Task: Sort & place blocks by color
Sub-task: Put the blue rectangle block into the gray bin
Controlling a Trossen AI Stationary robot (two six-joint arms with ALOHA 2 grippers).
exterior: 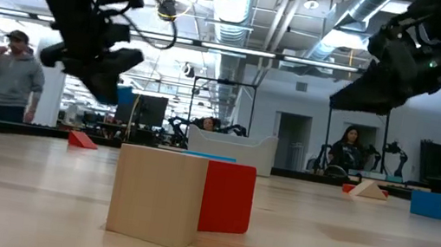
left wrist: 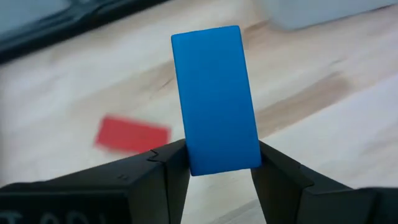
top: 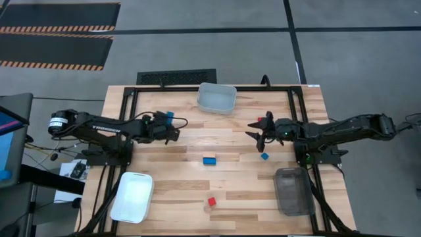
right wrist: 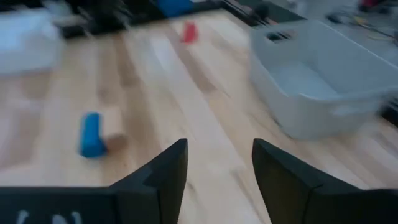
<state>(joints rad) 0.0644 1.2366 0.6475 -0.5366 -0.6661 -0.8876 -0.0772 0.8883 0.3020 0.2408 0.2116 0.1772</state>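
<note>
The blocks lie spread out on the wooden surface (top: 197, 141), and one of them, a blue block (left wrist: 216, 99), is up in the air, squeezed between the two dark fingers of the left tool (left wrist: 214, 171). In the high view this left tool (top: 172, 127) sits in the left middle of the frame, with the bit of blue showing at its tip. Another blue block (top: 209, 160) rests near the middle of the frame, and a smaller blue block (top: 264, 156) lies a little right of the middle, just below the right tool (top: 258, 130). The right tool hangs above the surface with its fingers apart and nothing between them, as its own wrist view shows. A small red piece (top: 260, 120) sits right beside it on its upper side. A red block (top: 212, 201) lies low in the middle of the frame, touching a tan block (exterior: 157, 195) that stands close to the low camera. A light grey bin (top: 216, 97) sits at the top middle, a white bin (top: 133, 196) at the lower left, and a grey bin (top: 293, 191) at the lower right. Far behind the surface, a person in a grey top (exterior: 13, 75) stands at the left of the low view.
</note>
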